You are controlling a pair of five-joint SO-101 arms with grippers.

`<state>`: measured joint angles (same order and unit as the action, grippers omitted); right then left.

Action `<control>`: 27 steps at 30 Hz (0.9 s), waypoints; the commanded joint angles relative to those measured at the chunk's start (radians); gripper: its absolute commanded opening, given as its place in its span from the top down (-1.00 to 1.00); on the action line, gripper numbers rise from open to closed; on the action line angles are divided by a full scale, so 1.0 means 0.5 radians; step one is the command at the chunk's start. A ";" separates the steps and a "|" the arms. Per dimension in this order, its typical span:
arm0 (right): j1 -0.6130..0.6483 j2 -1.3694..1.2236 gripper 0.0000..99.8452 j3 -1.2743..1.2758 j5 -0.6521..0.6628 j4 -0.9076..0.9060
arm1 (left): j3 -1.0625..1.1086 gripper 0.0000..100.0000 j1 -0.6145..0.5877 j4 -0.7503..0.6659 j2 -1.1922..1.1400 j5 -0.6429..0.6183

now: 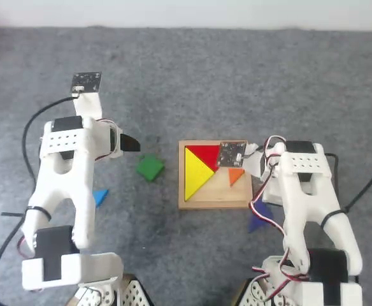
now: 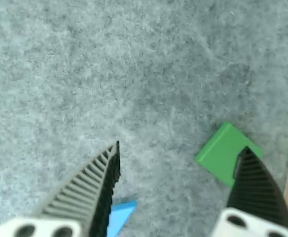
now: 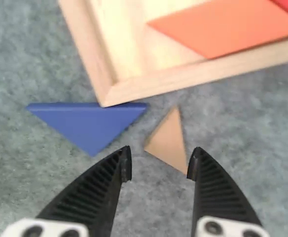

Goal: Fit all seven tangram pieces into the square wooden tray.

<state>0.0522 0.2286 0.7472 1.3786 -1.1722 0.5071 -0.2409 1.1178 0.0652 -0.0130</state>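
Note:
The square wooden tray point(image 1: 219, 195) holds a yellow triangle point(image 1: 195, 172), a red triangle point(image 1: 206, 155) and a small orange parallelogram point(image 1: 236, 175). My right gripper point(image 3: 161, 153) is open just off the tray's corner point(image 3: 108, 92), its tips either side of a small tan triangle point(image 3: 168, 140). A dark blue triangle point(image 3: 87, 121) lies beside it against the corner. My left gripper point(image 2: 179, 148) hangs open over the carpet. A green square point(image 2: 222, 153) lies by one fingertip, and a light blue piece point(image 2: 118, 215) sits near the other finger.
Everything lies on grey carpet. The green square point(image 1: 150, 167) sits left of the tray, and the light blue piece point(image 1: 100, 197) is partly under the left arm point(image 1: 68, 172). Open carpet stretches behind the tray.

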 commanded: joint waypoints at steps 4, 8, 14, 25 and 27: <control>-0.091 -0.075 0.36 0.089 0.374 0.216 | 0.029 0.29 -0.012 -0.098 0.009 0.015; -0.124 -0.176 0.30 0.083 0.430 0.391 | 0.112 0.29 -0.015 -0.181 0.009 0.018; -0.127 -0.318 0.46 0.080 0.439 0.440 | 0.112 0.29 -0.015 -0.187 0.009 0.018; -0.133 -0.324 0.75 0.080 0.436 0.397 | 0.100 0.29 -0.015 -0.190 0.009 0.018; -0.118 -0.321 0.76 0.064 0.436 0.333 | 0.100 0.29 -0.015 -0.190 0.009 0.018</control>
<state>-0.0031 0.0690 0.7748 1.5873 -0.9636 0.5669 -0.2409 1.0411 0.0652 -0.0115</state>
